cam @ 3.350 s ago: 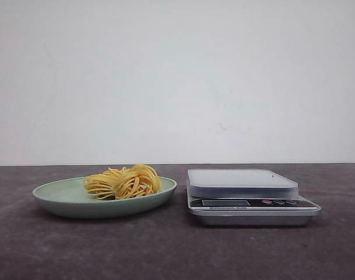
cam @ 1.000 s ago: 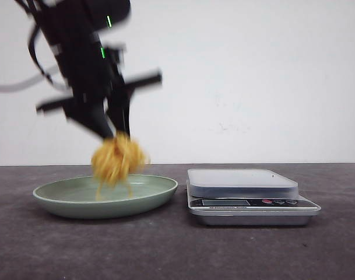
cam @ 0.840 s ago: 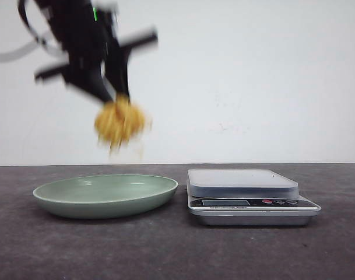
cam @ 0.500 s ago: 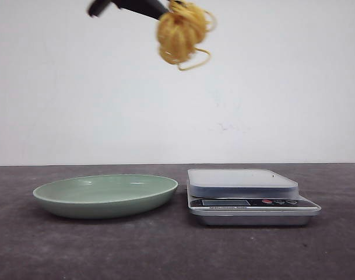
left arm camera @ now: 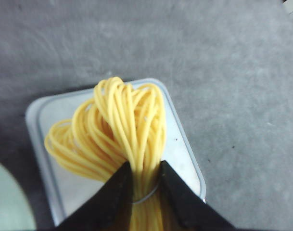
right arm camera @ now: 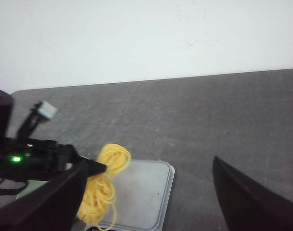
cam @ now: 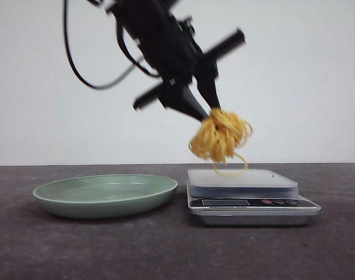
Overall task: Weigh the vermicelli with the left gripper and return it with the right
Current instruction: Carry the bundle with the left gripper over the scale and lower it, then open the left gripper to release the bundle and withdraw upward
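Note:
My left gripper [cam: 209, 114] is shut on the vermicelli [cam: 220, 137], a nest of yellow strands, and holds it hanging above the left part of the silver scale [cam: 253, 185]. A loose loop dangles down to about the platform's level. In the left wrist view the fingertips [left arm camera: 123, 179] pinch the strands [left arm camera: 115, 130] over the scale's platform [left arm camera: 184, 149]. The pale green plate [cam: 107, 201] is empty. My right gripper [right arm camera: 149, 163] is open and empty, raised above the scale [right arm camera: 146, 192]; the vermicelli [right arm camera: 105, 185] and the left gripper's tip [right arm camera: 91, 167] also show in its view. The right gripper is outside the front view.
The plate stands left of the scale on the dark grey table [cam: 165, 251], close to it. The scale has a display and buttons [cam: 276, 202] on its front. A white wall stands behind. A black cable [cam: 90, 76] loops from the left arm.
The left gripper picked the vermicelli off the plate, lifted it high, carried it right and has now come down with it over the scale. The plate is empty.

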{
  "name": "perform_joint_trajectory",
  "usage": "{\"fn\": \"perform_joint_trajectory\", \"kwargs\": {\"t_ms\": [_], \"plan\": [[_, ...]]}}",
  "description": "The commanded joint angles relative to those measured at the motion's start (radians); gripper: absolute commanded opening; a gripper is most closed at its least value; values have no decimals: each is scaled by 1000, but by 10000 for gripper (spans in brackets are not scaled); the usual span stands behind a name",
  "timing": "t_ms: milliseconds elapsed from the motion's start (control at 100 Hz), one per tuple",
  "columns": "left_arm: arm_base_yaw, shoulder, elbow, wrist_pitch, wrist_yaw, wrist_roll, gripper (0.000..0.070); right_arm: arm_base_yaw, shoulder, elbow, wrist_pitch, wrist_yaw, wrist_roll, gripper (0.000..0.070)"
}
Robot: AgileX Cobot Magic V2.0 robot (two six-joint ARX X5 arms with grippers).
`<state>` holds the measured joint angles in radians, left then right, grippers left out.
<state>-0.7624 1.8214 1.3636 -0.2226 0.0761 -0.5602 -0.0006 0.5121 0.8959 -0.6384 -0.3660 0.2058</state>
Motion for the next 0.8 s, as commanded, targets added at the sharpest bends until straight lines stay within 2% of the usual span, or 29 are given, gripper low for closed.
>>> {"fn": "perform_joint_trajectory", "kwargs": {"t_ms": [0, 70, 330, 570, 630, 730, 790], "plan": [[-11, 25, 38, 53, 3, -36, 4, 1, 2, 19, 5, 0, -5, 525], [-11, 49, 38, 90, 4, -36, 4, 1, 2, 19, 2, 0, -5, 525], [-11, 89, 40, 101, 11, -23, 4, 1, 2, 19, 1, 0, -5, 525], [-8, 124, 40, 102, 54, -20, 7, 1, 2, 19, -2, -1, -9, 525], [-8, 128, 40, 103, 58, -20, 64, 1, 2, 19, -7, -1, -14, 525], [-8, 128, 40, 111, 60, -8, 248, 1, 2, 19, -16, -1, -18, 525], [-8, 128, 40, 117, 60, -2, 314, 1, 2, 19, -17, -1, -24, 525]]}}
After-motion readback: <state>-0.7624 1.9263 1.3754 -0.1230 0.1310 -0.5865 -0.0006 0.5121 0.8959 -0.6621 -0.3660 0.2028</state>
